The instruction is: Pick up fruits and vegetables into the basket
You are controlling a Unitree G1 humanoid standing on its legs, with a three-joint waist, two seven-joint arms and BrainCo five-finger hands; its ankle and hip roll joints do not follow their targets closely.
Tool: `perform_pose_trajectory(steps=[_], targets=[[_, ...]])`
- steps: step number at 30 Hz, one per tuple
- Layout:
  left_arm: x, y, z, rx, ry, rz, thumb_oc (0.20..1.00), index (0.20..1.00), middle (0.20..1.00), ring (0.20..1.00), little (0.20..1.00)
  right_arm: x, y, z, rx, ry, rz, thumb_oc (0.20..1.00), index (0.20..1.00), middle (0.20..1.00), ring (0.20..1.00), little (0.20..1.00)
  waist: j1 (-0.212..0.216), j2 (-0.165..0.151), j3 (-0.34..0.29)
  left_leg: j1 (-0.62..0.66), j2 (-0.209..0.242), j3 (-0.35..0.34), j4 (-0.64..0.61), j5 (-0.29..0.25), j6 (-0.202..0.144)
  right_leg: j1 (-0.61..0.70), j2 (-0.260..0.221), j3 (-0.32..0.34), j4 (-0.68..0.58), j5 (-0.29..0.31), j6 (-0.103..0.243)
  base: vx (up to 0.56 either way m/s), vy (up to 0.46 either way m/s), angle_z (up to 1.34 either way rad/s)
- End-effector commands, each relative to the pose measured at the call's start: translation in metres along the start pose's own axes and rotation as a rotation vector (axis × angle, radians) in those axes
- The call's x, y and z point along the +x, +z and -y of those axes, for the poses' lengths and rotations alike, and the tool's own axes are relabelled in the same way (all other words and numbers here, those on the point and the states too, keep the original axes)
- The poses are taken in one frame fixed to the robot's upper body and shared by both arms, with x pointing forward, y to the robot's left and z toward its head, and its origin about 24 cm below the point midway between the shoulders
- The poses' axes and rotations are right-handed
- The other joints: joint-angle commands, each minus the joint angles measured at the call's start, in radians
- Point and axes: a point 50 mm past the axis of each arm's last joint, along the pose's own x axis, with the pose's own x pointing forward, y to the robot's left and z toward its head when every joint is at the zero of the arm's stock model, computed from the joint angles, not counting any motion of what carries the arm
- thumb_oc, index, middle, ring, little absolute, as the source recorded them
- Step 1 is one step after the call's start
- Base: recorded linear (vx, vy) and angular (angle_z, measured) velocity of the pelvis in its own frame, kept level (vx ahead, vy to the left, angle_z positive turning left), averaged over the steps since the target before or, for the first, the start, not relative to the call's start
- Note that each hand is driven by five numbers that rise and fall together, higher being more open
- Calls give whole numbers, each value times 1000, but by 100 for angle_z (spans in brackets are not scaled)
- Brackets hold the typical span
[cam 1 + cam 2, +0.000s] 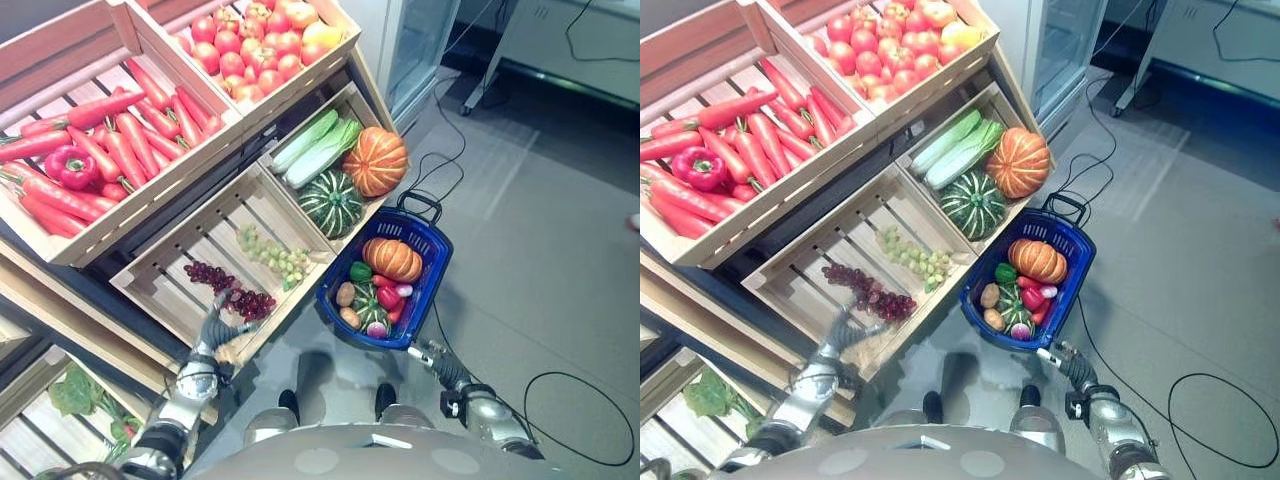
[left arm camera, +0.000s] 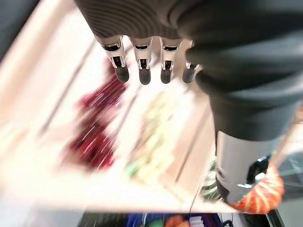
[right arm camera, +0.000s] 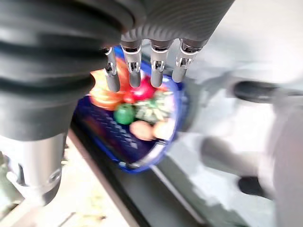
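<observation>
We see the blue basket (image 1: 425, 262) standing on the grey floor (image 1: 540, 250) just beside the corner of the wooden stand. It is made of plastic mesh with a black handle, and it already holds an orange ribbed pumpkin (image 1: 392, 259), a small green pepper (image 1: 360, 271), a red pepper (image 1: 388, 297), two brownish potatoes and a striped green piece. So we judge the task partly done, with room left in the basket.

What is left seems to be much. The red grapes (image 1: 228, 288) and the green grapes (image 1: 272, 253) lie loose in the slatted crate (image 1: 175, 275) next to the basket; both are bunches of small round berries. In the crate behind, a dark green striped squash (image 1: 331, 202), a second orange pumpkin (image 1: 375, 161) and pale long cabbages (image 1: 318, 148) are touching each other. Higher up are smooth red carrots (image 1: 120, 135) with one glossy red bell pepper (image 1: 70, 166), and a crate of tomatoes (image 1: 255, 45).

Our left hand (image 1: 216, 325) hangs over the near edge of the grape crate, close to the red grapes; its fingers (image 2: 144, 73) are straight and hold nothing. Our right hand (image 3: 142, 66) is above the floor near the basket, its fingers also straight and empty.
</observation>
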Motion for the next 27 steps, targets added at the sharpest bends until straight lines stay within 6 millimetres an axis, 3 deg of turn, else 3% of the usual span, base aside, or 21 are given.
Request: perform_pose_trajectory(steps=[1,6,15,20,25,27], targets=[[16,25,-33,210,150,185,1000,1000,1000,1000,1000,6,39,0,6,-18,176,1000,1000,1000,1000,1000,-21,-32,41,-84,-19,-31,151,-128,52,-57,-76,1,176,-108,52,35,27,0],[24,36,-59,468,301,277,1000,1000,1000,1000,1000,-1,81,9,-34,-31,350,1000,1000,1000,1000,1000,-55,-18,105,-182,-16,-28,270,-154,48,-165,-86,19,285,-141,35,-4,30,-4],[40,50,-98,895,458,344,1000,1000,1000,1000,1000,-18,148,10,-110,-43,639,1000,1000,1000,1000,1000,-117,0,212,-367,-14,2,358,-131,30,-401,-94,59,437,-157,32,-49,30,-12],[49,61,-118,1085,523,335,1000,1000,1000,1000,1000,-31,177,12,-132,-53,760,1000,1000,1000,1000,1000,-146,7,263,-480,-8,21,427,-130,23,-530,-84,86,522,-165,31,-17,34,-10],[59,73,-131,1146,542,306,1000,1000,1000,1000,1000,-40,196,13,-124,-60,840,1000,1000,1000,1000,1000,-160,4,293,-565,1,28,492,-139,24,-610,-68,99,583,-177,25,-3,1,1],[62,76,-135,1167,539,292,1000,1000,1000,1000,1000,-42,200,12,-117,-61,859,1000,1000,1000,1000,1000,-162,3,298,-577,2,21,517,-168,17,-621,-63,108,607,-206,32,47,-10,-1]])
